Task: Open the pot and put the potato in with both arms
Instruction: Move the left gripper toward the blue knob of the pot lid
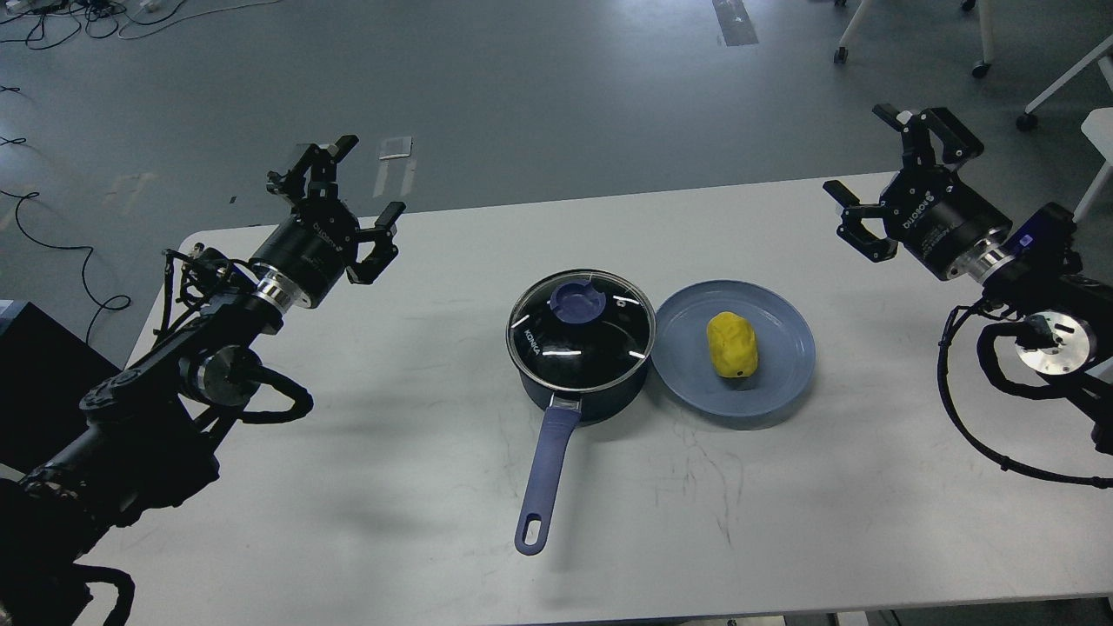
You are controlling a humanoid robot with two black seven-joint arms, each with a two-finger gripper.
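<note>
Glass lid [581,323] covers the dark navy round saucepan [581,382] mid-table; the lumpy yellow potato [732,345] lies on the flat blue plate [787,369] beside it. Left gripper [352,187] and right gripper [865,165] hover, jaws apart, empty.

"konka" on the lid [581,335]; "robotiq" on the right gripper [878,178].

Table [365,487] layout, head view: pot [581,365] at centre, lid [581,326] on it, handle toward viewer. Plate [765,382] just right of pot, rims apparently touching; potato [732,345] on plate. Left gripper [356,196] far left, right gripper [878,174] far right, both well apart from pot.
</note>
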